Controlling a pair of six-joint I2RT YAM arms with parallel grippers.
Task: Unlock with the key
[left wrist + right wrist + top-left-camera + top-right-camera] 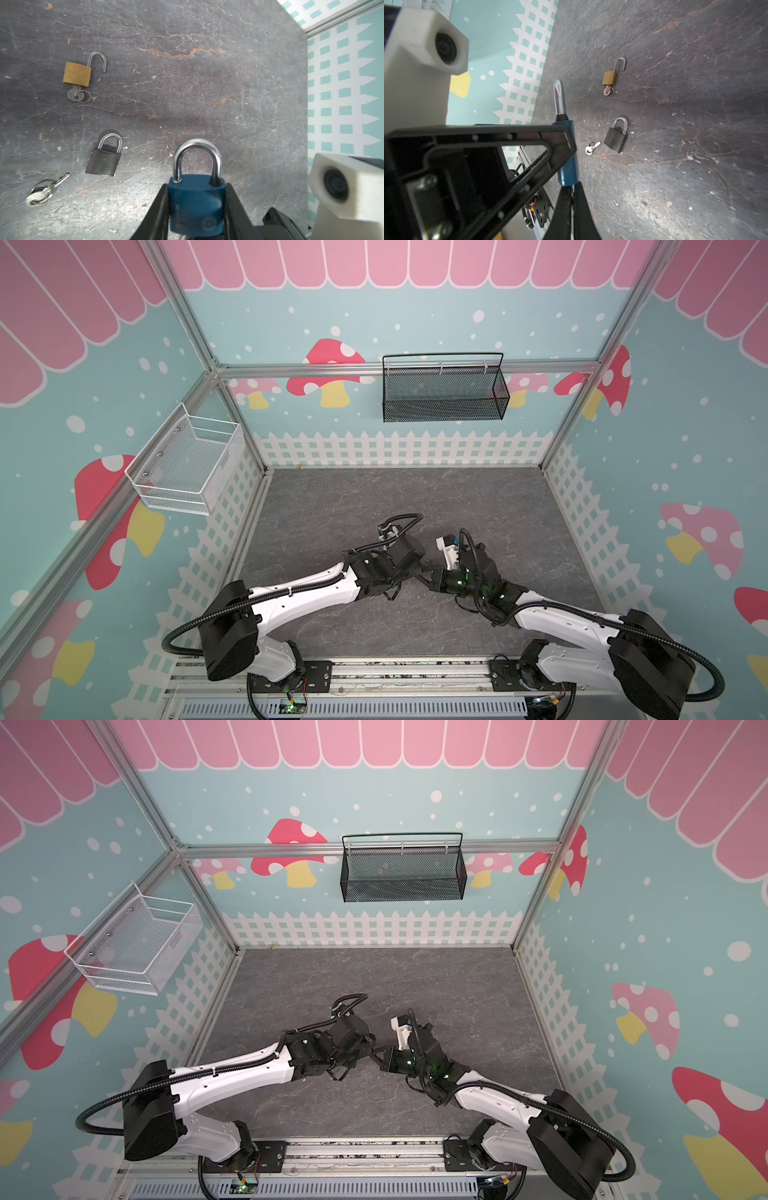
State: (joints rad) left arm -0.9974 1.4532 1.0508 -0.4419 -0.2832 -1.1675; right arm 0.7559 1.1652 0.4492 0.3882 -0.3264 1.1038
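Soft even light from above, faint shadows, pale glare on the bench [633, 199] near its front edge (both wrist views), close white camera housing [342, 187] blurred, corners stretched.

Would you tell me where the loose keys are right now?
In both wrist views the keys lie on the table beside the black padlock, not touching it.

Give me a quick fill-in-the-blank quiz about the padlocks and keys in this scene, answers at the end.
The steel-shackled padlock clamped in the left gripper has a ___ body. The brass padlock lying on the grey stone-look table has its shackle ___. The loose ringed silver keys lie beside the textured padlock coloured ___. Answers: blue, open, black.
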